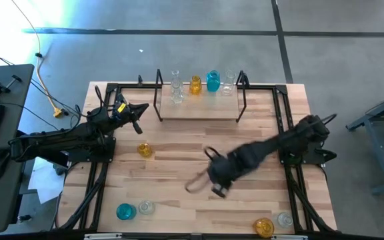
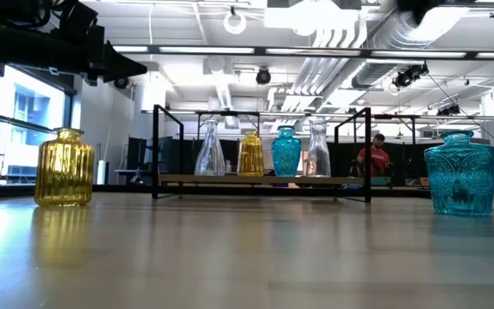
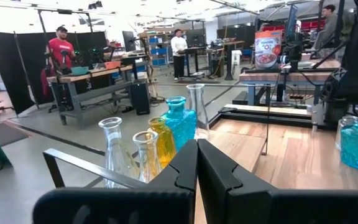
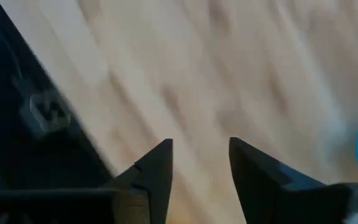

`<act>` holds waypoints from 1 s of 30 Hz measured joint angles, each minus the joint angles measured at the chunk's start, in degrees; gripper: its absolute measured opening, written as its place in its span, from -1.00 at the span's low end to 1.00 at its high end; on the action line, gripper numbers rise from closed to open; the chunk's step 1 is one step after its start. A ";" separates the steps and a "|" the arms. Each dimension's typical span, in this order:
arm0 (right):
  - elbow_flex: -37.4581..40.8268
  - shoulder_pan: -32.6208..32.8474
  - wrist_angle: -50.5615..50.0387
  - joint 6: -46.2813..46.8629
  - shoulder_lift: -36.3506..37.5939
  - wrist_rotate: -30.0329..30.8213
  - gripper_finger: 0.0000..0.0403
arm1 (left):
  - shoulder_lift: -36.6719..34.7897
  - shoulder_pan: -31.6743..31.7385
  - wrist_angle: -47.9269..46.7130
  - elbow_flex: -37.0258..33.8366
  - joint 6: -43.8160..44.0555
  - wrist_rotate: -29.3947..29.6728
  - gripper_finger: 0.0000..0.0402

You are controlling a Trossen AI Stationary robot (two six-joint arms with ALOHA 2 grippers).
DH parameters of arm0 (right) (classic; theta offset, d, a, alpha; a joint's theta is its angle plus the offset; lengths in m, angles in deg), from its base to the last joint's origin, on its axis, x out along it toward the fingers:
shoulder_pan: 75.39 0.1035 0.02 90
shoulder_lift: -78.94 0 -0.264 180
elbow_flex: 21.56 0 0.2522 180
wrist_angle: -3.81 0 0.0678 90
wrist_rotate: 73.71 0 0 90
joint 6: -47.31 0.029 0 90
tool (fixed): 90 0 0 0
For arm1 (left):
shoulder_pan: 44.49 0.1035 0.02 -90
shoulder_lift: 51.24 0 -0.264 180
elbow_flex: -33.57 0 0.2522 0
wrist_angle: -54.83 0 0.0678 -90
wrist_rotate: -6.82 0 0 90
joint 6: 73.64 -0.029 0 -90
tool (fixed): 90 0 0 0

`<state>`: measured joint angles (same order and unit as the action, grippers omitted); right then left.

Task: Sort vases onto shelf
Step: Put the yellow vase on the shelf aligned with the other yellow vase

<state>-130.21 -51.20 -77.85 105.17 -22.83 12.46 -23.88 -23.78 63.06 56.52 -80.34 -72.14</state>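
The shelf (image 1: 199,110) stands at the table's far edge with several vases on its board: clear (image 1: 177,92), clear, amber (image 1: 195,85), teal (image 1: 213,81) and clear (image 1: 228,87). Other vases stand upright on the table: two amber (image 1: 144,149), two teal (image 1: 125,212), three clear (image 1: 285,219). My right gripper (image 1: 214,184) hovers above the table's middle, blurred; its own wrist view shows it (image 4: 201,155) open over bare wood with nothing between the fingers. My left gripper (image 1: 139,111) is shut and waits, level, beside the shelf's left end.
Black frame rails run along the table's left (image 1: 102,167) and right (image 1: 292,167) sides. A pale blurred streak (image 1: 195,184) lies next to my right gripper; what it is cannot be told. People stand in the room beyond the table (image 3: 59,46).
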 joint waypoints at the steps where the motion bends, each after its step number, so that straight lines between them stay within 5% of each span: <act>1: -1.13 1.74 -2.52 4.31 0.06 -0.97 -0.33 | 0.00 0.00 0.02 0.00 0.00 -0.13 -1.00; 11: -3.29 17.30 -8.90 33.24 -0.02 -13.30 -0.11 | 0.00 0.00 0.04 0.00 0.03 -0.40 -1.00; 16: -1.65 21.79 -7.85 38.35 -0.13 -13.19 -0.04 | 0.00 0.00 0.11 0.00 0.43 -0.40 -1.00; 24: 8.59 25.77 7.73 41.26 -0.26 -14.17 -0.04 | 0.00 0.00 0.17 0.00 0.46 -0.42 -1.00; 30: 12.96 26.53 7.55 39.21 -0.26 -16.40 -0.04 | 0.00 -0.01 0.15 0.00 0.46 -0.42 -1.00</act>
<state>-117.25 -24.67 -70.30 144.38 -23.10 -3.94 -23.88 -23.80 63.22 56.52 -79.88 -72.57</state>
